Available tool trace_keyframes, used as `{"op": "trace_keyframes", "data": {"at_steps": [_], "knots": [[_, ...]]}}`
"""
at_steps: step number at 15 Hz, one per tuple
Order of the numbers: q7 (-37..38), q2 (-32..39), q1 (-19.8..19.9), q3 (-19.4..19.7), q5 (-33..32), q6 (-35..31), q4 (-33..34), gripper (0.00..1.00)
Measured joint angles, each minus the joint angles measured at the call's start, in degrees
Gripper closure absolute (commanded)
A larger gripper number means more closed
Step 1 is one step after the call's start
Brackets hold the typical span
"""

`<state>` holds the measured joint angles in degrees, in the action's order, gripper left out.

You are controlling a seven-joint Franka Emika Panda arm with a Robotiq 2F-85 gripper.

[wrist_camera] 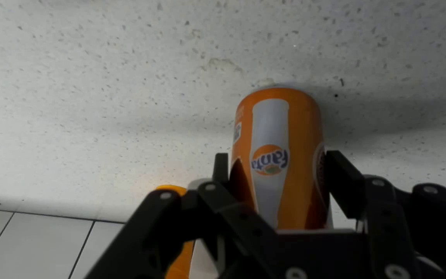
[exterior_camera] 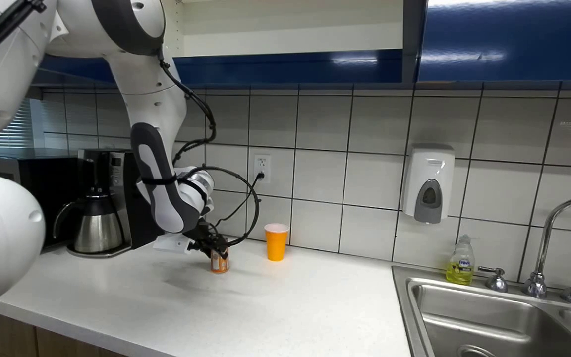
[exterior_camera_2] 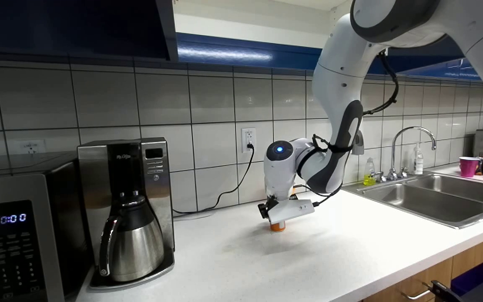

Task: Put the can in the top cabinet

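Note:
The can is an orange Fanta can standing upright on the counter. Its lower part shows in an exterior view, with the rest behind the gripper. In the wrist view the can stands between the fingers of my gripper. The right finger lies against the can's outline; the left fingertip is at or very near its other side. I cannot tell whether the fingers press on it. The top cabinet is above the counter, its pale interior showing over a blue lower edge. It also shows in an exterior view.
An orange cup stands near the can by the tiled wall and shows in the wrist view. A coffee maker and microwave stand at one end. A sink and soap bottle are at the other.

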<state>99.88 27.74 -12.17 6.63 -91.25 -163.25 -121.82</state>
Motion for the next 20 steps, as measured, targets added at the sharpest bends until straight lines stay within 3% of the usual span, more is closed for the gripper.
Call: {"op": "trace_keyframes", "data": {"at_steps": [4,8,14,20], "knots": [[-2.8,-2.5,0.1,0.4,4.1,0.0,-1.3,0.61],[-11.9,-9.0,0.1,0.1,12.9,0.0,-5.9,0.61],[-34.2,-20.8,2.6,-5.6,35.5,2.8,-14.5,0.61],[-52.6,-33.5,2.6,-9.7,54.9,13.0,-18.4,0.61]]}}
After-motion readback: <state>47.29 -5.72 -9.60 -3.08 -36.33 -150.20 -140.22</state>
